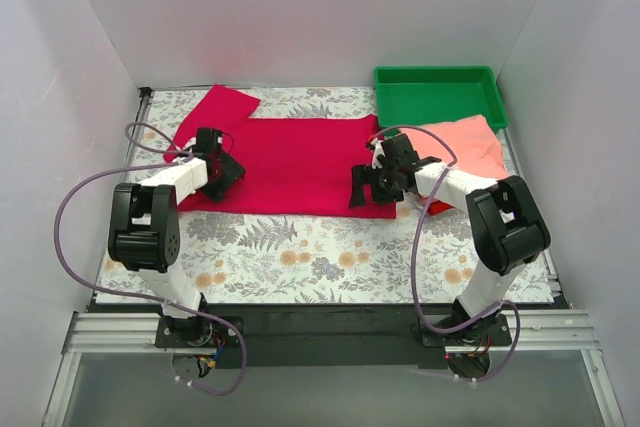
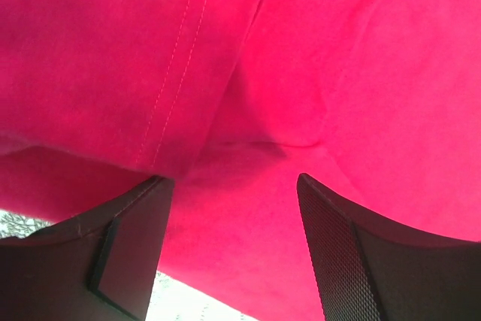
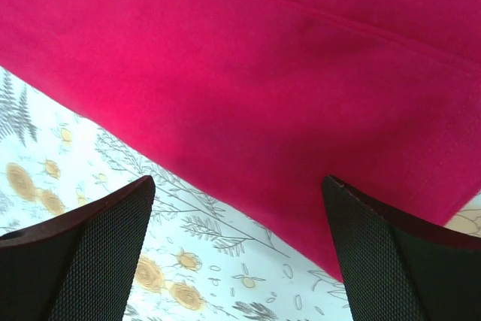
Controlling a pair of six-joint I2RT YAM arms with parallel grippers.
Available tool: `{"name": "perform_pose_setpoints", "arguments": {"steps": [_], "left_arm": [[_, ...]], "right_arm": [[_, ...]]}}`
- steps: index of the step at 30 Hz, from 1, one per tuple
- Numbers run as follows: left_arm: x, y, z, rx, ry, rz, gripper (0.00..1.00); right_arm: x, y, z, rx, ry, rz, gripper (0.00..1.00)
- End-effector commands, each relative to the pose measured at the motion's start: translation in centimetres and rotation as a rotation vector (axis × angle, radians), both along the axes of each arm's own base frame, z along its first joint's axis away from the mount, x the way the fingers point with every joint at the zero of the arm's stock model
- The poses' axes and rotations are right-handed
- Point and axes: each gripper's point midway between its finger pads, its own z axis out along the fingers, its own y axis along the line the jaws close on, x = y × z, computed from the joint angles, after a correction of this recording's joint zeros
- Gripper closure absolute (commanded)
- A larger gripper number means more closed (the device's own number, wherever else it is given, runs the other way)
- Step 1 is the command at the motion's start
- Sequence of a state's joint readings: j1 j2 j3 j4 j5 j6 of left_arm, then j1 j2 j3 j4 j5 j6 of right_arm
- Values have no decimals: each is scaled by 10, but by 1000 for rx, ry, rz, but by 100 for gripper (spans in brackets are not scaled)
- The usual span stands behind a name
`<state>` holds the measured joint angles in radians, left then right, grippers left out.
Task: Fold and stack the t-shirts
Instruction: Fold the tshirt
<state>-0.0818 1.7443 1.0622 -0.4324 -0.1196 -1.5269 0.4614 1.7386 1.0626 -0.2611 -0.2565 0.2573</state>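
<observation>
The left gripper (image 2: 233, 249) has its black fingers (image 2: 357, 257) parted, one pad finely dimpled like mesh, and nothing is pinched between them; soft folds of the crimson t-shirt (image 2: 301, 73) fill the view beneath, crossed by a double line of stitching, with a shallow crease where two layers meet. The right gripper (image 3: 237, 253) is spread wider, both pads (image 3: 98, 253) of the same dotted rubber, and holds nothing: it hangs over the shirt's straight near hem, which runs slantwise over the floral table cover (image 3: 68, 155). From above, the crimson t-shirt lies flat as a long rectangle across the middle of the table, one sleeve sticking out toward the far left corner; the left gripper is at its left end, the right gripper at its near right corner. The salmon-pink t-shirt (image 1: 468, 142) sits rumpled by the right edge, partly hidden by the right arm, just beside the green plastic tray (image 1: 436, 97) in the far right corner. A scrap of brighter red cloth (image 1: 438, 208) shows under that arm, too little to tell its shape
</observation>
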Motion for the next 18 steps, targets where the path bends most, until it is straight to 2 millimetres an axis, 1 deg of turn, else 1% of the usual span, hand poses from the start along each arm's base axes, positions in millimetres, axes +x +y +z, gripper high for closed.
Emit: {"name": "perform_pose_setpoints", "arguments": {"steps": [1,2,3,4,5,6,7,8,10,11,12,13,14,15,16,17,18], "left_arm": [[-32,9,-4,11,44,84,34],[-48,10,-12,5,66,106,34],[-63,12,-5,1,49,124,34],[-84,13,-15,-5,83,146,34],[-89,12,-5,-19,45,154,34],[-107,11,-7,-33,43,164,34],[-122,10,-4,-41,24,169,34],[-140,13,-12,-34,52,189,34],[-157,19,3,-39,-16,238,34],[-158,21,10,-43,-60,250,34],[-155,22,20,-51,-106,265,34],[-150,22,30,-56,-137,263,34],[-145,20,35,-63,-140,259,34],[-140,18,43,-69,-160,247,34],[-135,17,43,-67,-144,241,34],[-129,17,50,-64,-152,234,34],[-118,16,59,-61,-168,221,34]], "right_arm": [[-27,-13,-22,-22,45,-21,2],[-30,-16,-21,-25,37,-27,2],[-44,-22,-28,-34,53,-27,2],[-60,-30,-38,-51,84,-32,2],[-74,-35,-42,-58,89,-29,2],[-81,-37,-40,-48,84,-34,2],[-95,-42,-42,-45,91,-34,2],[-109,-48,-44,-48,96,-41,2],[-131,-58,-44,-39,91,-47,2],[-137,-59,-42,-23,83,-50,2],[-139,-59,-38,-7,71,-45,2],[-138,-57,-32,3,50,-34,2],[-134,-56,-25,7,32,-30,2],[-134,-56,-25,6,30,-28,2],[-130,-55,-19,8,10,-26,2],[-128,-55,-17,7,2,-27,2],[-125,-54,-14,7,-9,-24,2]]}}
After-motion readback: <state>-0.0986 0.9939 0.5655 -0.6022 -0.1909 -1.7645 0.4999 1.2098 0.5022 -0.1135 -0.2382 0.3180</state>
